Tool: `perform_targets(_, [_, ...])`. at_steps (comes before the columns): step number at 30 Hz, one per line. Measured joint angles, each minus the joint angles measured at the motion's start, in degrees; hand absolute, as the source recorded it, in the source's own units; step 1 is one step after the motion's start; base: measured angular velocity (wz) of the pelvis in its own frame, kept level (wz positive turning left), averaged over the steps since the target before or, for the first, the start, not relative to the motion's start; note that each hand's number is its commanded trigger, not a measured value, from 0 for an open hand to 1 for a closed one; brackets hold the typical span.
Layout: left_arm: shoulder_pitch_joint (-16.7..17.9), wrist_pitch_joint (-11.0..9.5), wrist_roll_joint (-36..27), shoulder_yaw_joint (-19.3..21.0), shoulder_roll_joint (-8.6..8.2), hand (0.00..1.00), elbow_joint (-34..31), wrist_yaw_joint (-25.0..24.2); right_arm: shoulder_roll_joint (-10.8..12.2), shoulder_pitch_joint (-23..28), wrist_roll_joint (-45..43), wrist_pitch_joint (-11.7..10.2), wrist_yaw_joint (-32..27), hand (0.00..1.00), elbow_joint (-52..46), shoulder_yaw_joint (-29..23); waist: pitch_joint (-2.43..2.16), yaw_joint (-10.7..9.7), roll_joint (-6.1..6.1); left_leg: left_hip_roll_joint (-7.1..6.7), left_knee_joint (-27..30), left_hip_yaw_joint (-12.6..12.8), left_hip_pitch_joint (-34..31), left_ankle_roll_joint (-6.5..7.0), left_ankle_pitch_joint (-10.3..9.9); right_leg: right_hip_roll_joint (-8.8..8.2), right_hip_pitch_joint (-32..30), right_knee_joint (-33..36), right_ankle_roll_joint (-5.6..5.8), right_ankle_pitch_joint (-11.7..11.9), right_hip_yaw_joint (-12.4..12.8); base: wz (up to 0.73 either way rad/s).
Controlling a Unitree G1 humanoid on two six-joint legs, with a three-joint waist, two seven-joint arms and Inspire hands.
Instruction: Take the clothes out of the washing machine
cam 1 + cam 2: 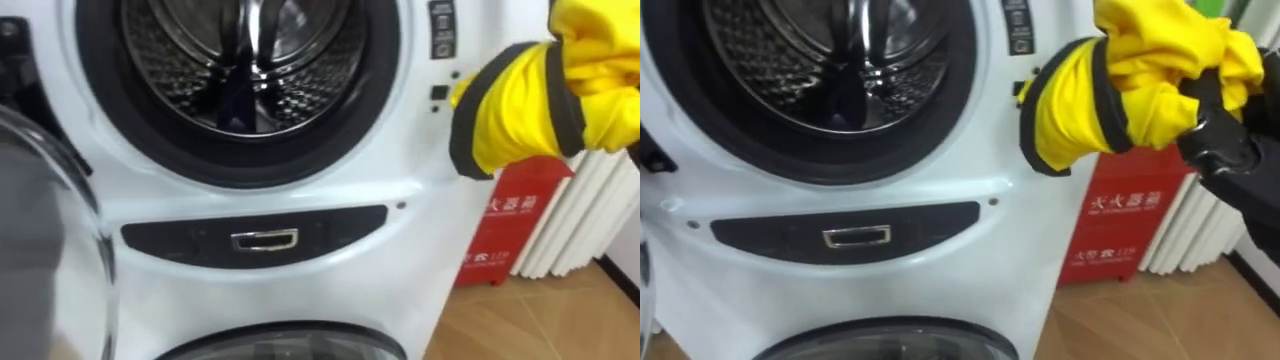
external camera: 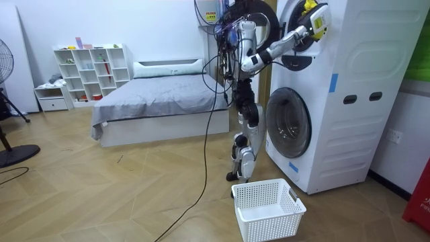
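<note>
Left eye view: the yellow garment [image 1: 530,100] is clear of the drum [image 1: 240,70], held in the air to the right of its opening, in front of the machine's white face. A dark-trimmed cuff hangs loose on the side nearest the drum. A dark shape lies low inside the drum; I cannot tell whether it is more cloth.

Right eye view: the right hand [image 1: 1215,135], right of the drum, is clenched on a bunched fold of the garment. Most of the cloth spills out of the fist toward the drum.

Room view: the robot stands close before the stacked washing machine [image 2: 349,101], with one arm raised to the drum's height. A white basket [image 2: 267,208] sits on the floor well below the drum, by the robot's feet.

The grip takes only a fold, so the garment's weight could pull it free as the arm moves. Released from the drum's height, it would likely drift wide of the basket. A swing back toward the drum could snag the hanging cuff on its rim.
</note>
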Motion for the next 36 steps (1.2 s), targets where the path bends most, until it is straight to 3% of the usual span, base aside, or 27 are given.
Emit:
perform_targets(8, [-0.1, -0.1, 0.0, 1.0, 0.02, 0.00, 0.6, 0.0, 0.0, 0.3, 4.8, -0.1, 4.1, 1.00, 3.7, -1.0, 0.12, -1.1, -0.21, 0.85, 0.0, 1.9, 0.4, -0.73, -0.2, 0.84, -0.1, 0.1, 0.00, 0.1, 1.9, -0.13])
perform_targets(13, [-0.3, 0.0, 0.0, 0.9, -0.03, 0.00, 0.6, 0.6, 0.1, 3.7, 4.1, 0.0, 5.0, 1.00, 8.5, -2.0, 0.11, -1.3, -0.03, 1.39, 0.3, 3.0, 0.1, -0.91, -0.1, 1.26, -0.9, 0.1, -0.17, 0.7, 2.9, -0.11])
perform_targets(18, [-1.3, 0.3, 0.0, 1.0, -0.02, 0.00, 0.5, 0.7, 1.6, 6.7, 3.5, 0.8, 5.0, 1.00, 13.5, -2.0, -0.12, -2.1, 0.70, 2.11, 0.3, 5.3, 0.4, -1.32, -0.2, 2.02, -1.7, 0.5, -0.72, 1.2, 4.9, -0.24])
perform_targets(22, [-2.2, 1.0, -0.3, 0.4, 0.03, 0.00, 0.5, 1.0, 2.6, 7.4, 2.7, 1.2, 4.8, 1.00, 17.4, -1.9, -0.07, -2.4, 1.10, 3.09, 0.0, 8.2, 0.6, -1.49, -0.1, 3.17, -3.0, 1.3, -1.25, 1.8, 8.2, -0.38])
perform_targets(31, [-6.9, 2.0, -5.4, -6.1, 0.35, 0.00, 0.6, 0.8, 3.0, 7.2, -0.9, 1.2, -1.6, 1.00, 24.0, 3.1, 0.28, -3.6, 1.76, 5.18, 0.5, 16.0, -1.2, -2.57, 0.3, 5.95, -8.9, 4.7, -1.76, 3.2, 15.4, -0.48])
perform_targets(33, [-7.8, 1.9, -8.1, -8.6, 0.32, 0.00, 0.9, 0.5, 3.0, 5.4, -1.9, 1.1, -2.4, 1.00, 27.4, 4.5, 0.84, -5.7, 2.81, 5.47, 0.4, 18.0, -2.0, -2.69, 0.4, 6.39, -10.5, 5.0, -1.61, 3.8, 17.0, -0.36])
perform_targets(36, [-8.2, 2.0, -9.1, -11.5, 0.32, 0.00, 0.9, 0.3, 3.1, 4.6, -3.3, 1.1, -4.1, 1.00, 31.8, 4.8, 0.86, -7.7, 4.82, 6.02, 1.0, 19.8, -4.1, -2.71, 0.4, 7.07, -13.2, 5.3, -1.35, 4.0, 18.5, -0.41])
